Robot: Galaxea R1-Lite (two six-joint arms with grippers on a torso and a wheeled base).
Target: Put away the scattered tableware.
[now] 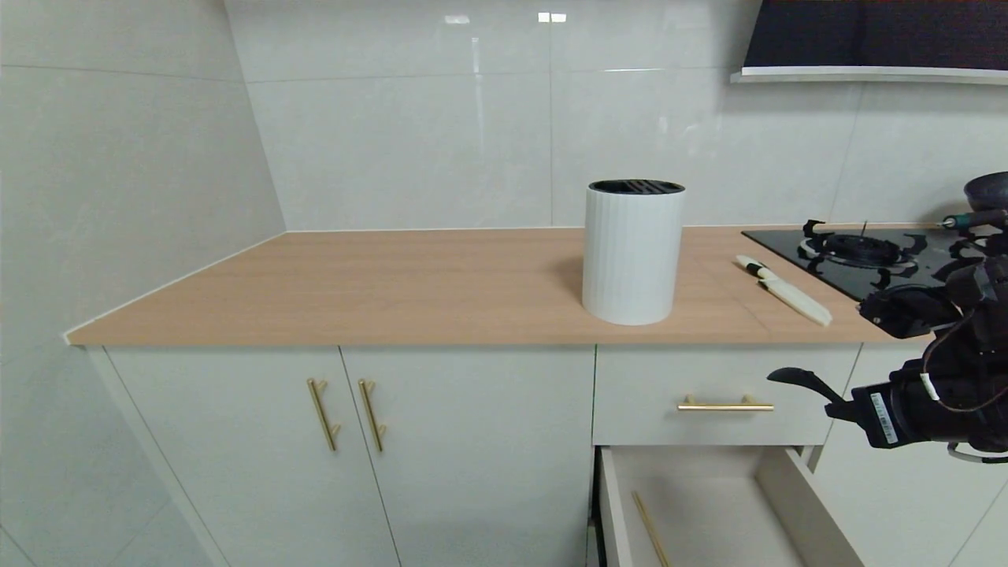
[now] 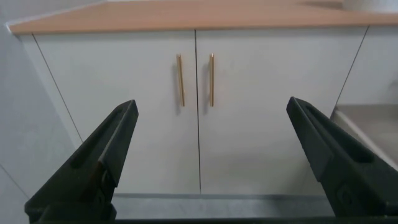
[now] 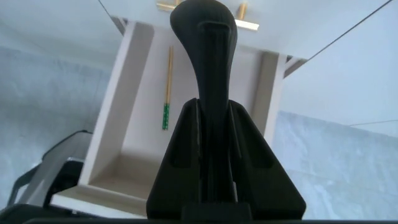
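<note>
Low at my left, my left pincer (image 2: pixel 211 104) hangs released before the cabinet doors (image 1: pixel 236 441). On the counter (image 1: pixel 394 291) stands a white ribbed holder (image 1: pixel 632 252), upright. Just right of it a cream knife (image 1: pixel 782 290) lies flat on a diagonal, its narrow dark-banded end toward the back wall and its broad end toward the front edge. Below, chopsticks (image 3: pixel 166 87) lie lengthwise in the open drawer (image 1: pixel 776 496), green end outward. My right pincer (image 1: pixel 787 378) hangs above, clenched on a black utensil.

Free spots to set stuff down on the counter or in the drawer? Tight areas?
Counter is bare from the left wall to the white holder. Crowded: the strip between holder and stove, where the knife lies. Open drawer: bare floor right of the chopstick.
</note>
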